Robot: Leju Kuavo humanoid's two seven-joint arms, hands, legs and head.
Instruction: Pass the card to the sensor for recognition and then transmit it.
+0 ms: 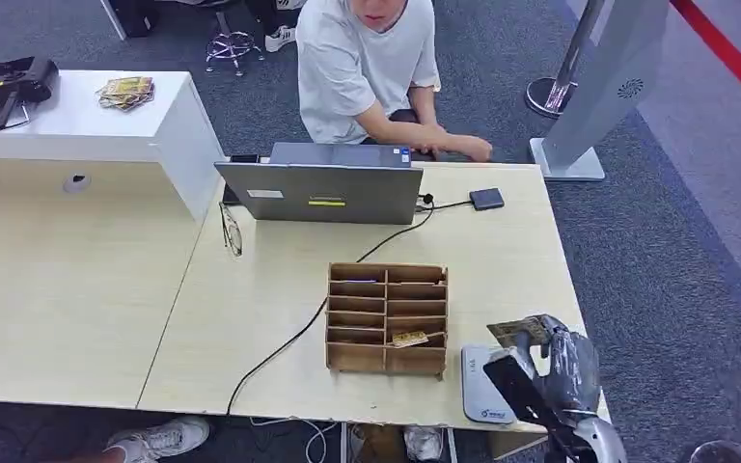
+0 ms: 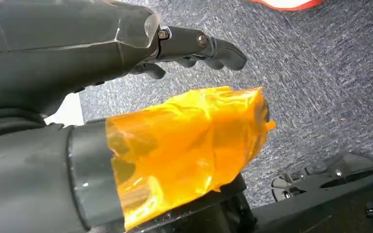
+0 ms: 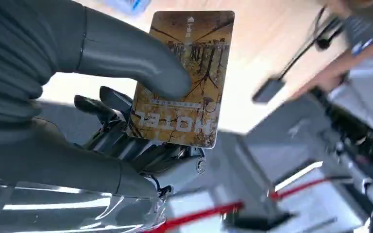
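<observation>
Pinched between the thick thumb and darker fingers of the right hand [image 3: 126, 126], the card [image 3: 184, 77] stands clear of the worktop [image 1: 502, 260], above its near right corner and just over the white sensor [image 1: 483, 386] lying flat there. Beside the sensor stands a wooden rack [image 1: 387, 318] with another card in one of its lower slots; a laptop [image 1: 320, 191] and a person sit at the far edge.

The grip looks shallow, the thumb covering a small patch of the card, so my guess is that a tilt toward the sensor could let it slide out, or its edge could knock the rack.

On the card, mirrored letters seem to spell "HOTEL"; the sensor's blue mark is too small to read.

The left hand [image 2: 194, 46] hangs over carpet, fingers loosely apart, holding nothing.
</observation>
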